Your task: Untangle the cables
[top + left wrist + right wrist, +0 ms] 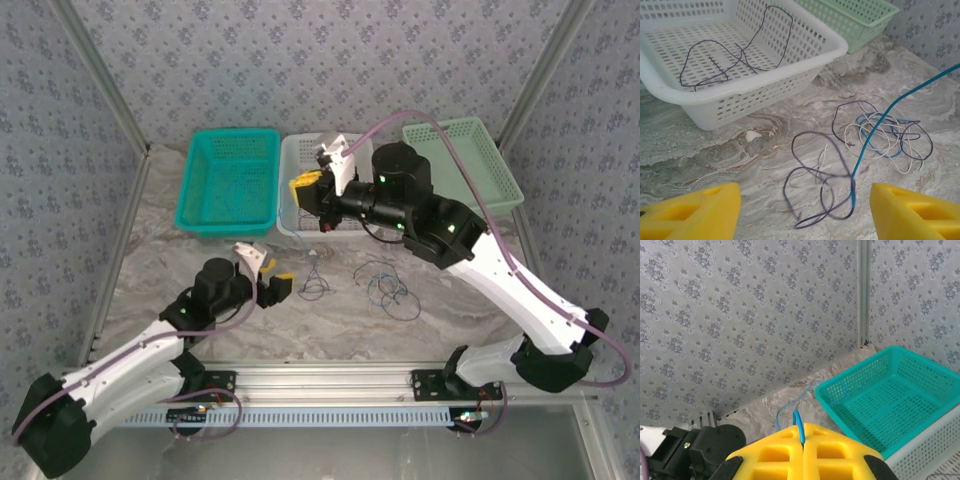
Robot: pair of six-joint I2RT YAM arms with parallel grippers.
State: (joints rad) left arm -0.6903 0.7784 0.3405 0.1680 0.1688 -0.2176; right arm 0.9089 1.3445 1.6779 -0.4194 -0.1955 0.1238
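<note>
My three feeds.
Overhead looks down from behind; left wrist closely faces a white plastic mesh basket (740, 89), right wrist a teal plastic mesh basket (856, 368); overhead shares both.

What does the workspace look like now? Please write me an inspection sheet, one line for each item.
Surface: marbled table.
Job's things: tangle of dark, blue and whitish wires on the table; dark loops beside it; one dark wire in the white basket.
Clutter: small white scrap near the white basket.
Hands: left hand open, near the dark loops; right hand shut on a blue wire that rises from those loops.
Cables: purple arm cables along the arms.
Surroundings: teal basket, green basket, patterned walls.
</note>
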